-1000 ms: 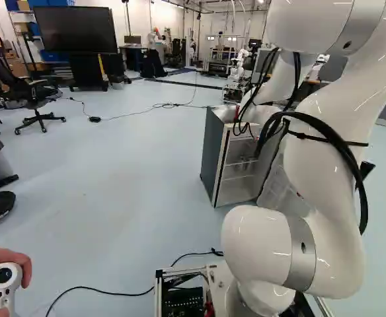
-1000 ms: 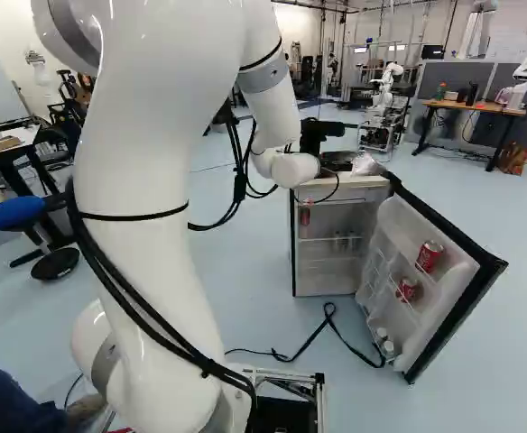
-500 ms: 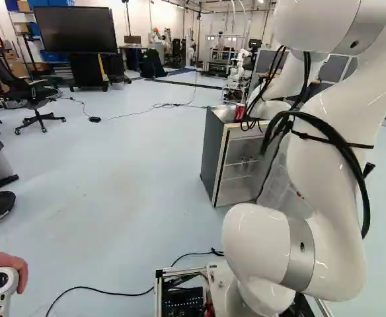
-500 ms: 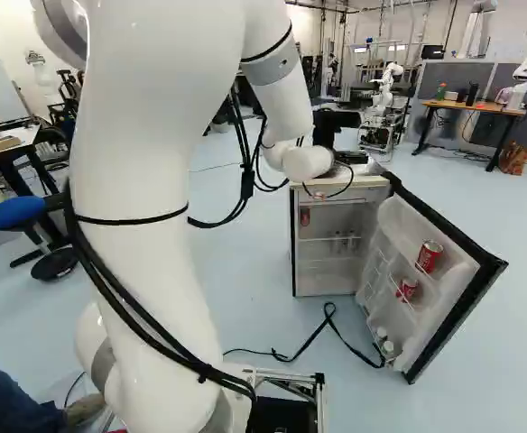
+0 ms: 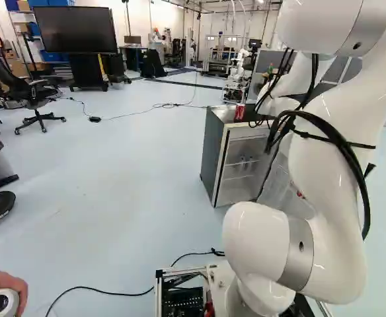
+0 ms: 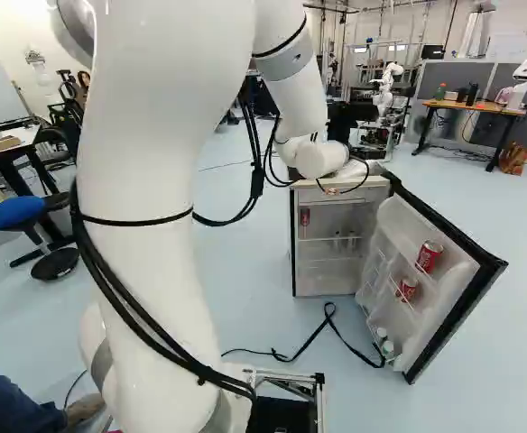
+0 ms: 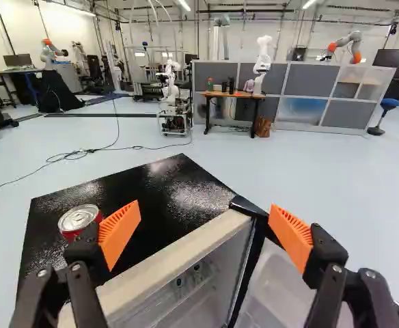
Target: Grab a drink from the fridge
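Its fingers spread wide near the top of the fridge (image 7: 165, 184), the claw (image 7: 205, 214) should back off past the lone can (image 7: 80, 220) up there, then sink slowly and square up to the red cans (image 6: 429, 256) in the open door (image 6: 463, 311).

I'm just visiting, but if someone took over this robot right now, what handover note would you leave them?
Gripper: open, holding nothing, at the front edge of the fridge's top.
Drinks: one red can stands on the fridge's top, beside one finger and partly hidden by it. Two more red cans sit in the door's shelves.
Done: the fridge door is open.
Left: choose a can, close the fingers on it and lift it clear. Which can is meant, the pictures don't settle.
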Motion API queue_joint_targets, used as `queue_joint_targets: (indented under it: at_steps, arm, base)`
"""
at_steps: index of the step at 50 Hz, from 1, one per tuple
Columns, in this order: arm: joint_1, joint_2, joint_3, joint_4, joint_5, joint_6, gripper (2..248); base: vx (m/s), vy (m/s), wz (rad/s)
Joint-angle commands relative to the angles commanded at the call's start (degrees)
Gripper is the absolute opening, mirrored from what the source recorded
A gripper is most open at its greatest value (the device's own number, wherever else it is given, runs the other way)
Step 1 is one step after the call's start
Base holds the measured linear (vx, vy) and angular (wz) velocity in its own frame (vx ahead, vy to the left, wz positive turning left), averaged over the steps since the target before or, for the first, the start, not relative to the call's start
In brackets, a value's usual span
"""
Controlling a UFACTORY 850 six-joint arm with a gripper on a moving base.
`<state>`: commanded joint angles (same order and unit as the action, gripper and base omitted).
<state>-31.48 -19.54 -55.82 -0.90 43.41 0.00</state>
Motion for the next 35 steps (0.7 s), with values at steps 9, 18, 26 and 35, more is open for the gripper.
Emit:
queue_joint_targets:
  at_steps: [9,18,26,35]
  arm:
    - [-1.3,-1.0,-1.2,0.0,0.0,0.0,247]
    - [-2.5,-2.1,-2.5,0.0,0.0,0.0,247]
    - [-3.6,-3.0,-3.7,0.0,0.0,0.0,247]
    - [-4.7,-4.2,-5.1,0.0,0.0,0.0,247]
  base:
    - [0.0,0.0,0.0]
    - [0.0,0.0,0.0]
    - [0.0,0.0,0.0]
    - [0.0,0.0,0.0]
